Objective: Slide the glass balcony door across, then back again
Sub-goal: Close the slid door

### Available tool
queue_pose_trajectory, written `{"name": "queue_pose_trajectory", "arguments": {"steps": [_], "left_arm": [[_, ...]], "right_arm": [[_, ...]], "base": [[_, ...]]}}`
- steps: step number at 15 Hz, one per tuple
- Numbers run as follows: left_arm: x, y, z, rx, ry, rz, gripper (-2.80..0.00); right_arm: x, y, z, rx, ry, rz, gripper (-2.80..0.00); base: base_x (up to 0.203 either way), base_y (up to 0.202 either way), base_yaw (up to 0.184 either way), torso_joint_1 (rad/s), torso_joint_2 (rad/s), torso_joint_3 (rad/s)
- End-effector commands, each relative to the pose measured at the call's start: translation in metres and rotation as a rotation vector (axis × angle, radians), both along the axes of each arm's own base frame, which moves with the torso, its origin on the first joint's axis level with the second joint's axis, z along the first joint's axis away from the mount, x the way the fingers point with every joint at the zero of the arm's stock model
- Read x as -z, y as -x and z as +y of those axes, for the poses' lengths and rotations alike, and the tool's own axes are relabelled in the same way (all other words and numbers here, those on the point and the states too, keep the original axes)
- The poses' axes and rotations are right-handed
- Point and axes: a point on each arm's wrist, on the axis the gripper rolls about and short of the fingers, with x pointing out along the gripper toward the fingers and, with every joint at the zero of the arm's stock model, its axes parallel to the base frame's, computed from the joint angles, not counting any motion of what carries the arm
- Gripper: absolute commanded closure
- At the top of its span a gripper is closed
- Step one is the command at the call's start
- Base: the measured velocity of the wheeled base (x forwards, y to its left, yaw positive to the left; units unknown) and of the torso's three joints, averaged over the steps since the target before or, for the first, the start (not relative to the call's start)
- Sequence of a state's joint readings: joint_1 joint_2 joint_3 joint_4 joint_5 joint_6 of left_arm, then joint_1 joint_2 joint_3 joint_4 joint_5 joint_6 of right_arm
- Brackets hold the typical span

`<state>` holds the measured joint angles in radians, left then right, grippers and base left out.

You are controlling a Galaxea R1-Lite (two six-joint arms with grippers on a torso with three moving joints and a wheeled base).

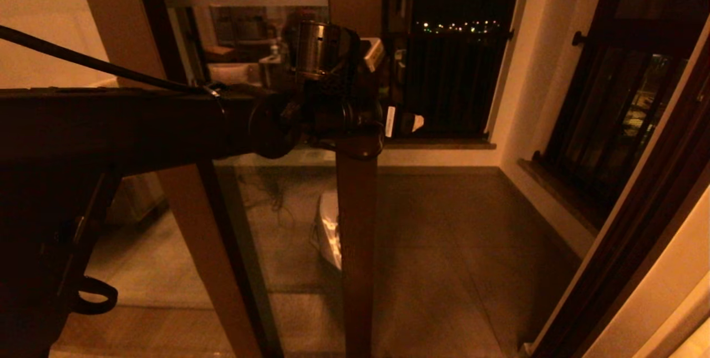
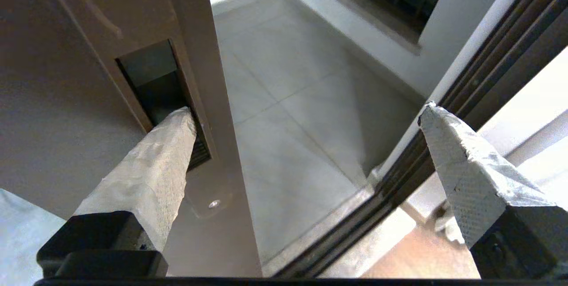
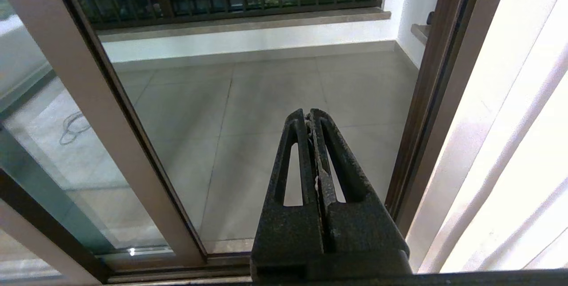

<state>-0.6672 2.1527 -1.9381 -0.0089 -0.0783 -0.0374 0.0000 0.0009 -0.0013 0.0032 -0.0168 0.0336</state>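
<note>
One padded finger (image 2: 164, 153) of the left gripper (image 1: 355, 119), jaws spread wide, sits hooked in the glass balcony door's (image 1: 356, 236) handle slot (image 2: 155, 86), doorway about half open, return slide seemingly pending, right gripper (image 3: 310, 119) closed, idle.

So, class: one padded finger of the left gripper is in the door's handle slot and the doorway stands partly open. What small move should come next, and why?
Probably a short sideways push along the track. The left gripper is open, one finger hooked in the handle slot of the glass balcony door, the other in free air. Which way cannot be told here. The right gripper is shut, clear of the door.
</note>
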Motion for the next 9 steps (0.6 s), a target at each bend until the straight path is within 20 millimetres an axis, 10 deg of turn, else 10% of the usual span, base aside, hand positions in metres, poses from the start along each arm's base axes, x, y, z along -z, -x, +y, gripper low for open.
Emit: {"name": "queue_pose_trajectory", "arguments": {"steps": [1,9], "left_arm": [[0.0056,-0.0032,-0.006,0.006,0.01,-0.014,-2.8],[0.0071,0.0016,-0.014,0.026,0.01,-0.016,-2.8]], "right_arm": [[-0.0001,0.0,0.0,0.0,0.0,0.0,0.0],[-0.0001,0.0,0.0,0.0,0.0,0.0,0.0]], "base": [[0.0,0.0,0.0,0.0,0.0,0.0],[0.0,0.0,0.0,0.0,0.0,0.0]]}}
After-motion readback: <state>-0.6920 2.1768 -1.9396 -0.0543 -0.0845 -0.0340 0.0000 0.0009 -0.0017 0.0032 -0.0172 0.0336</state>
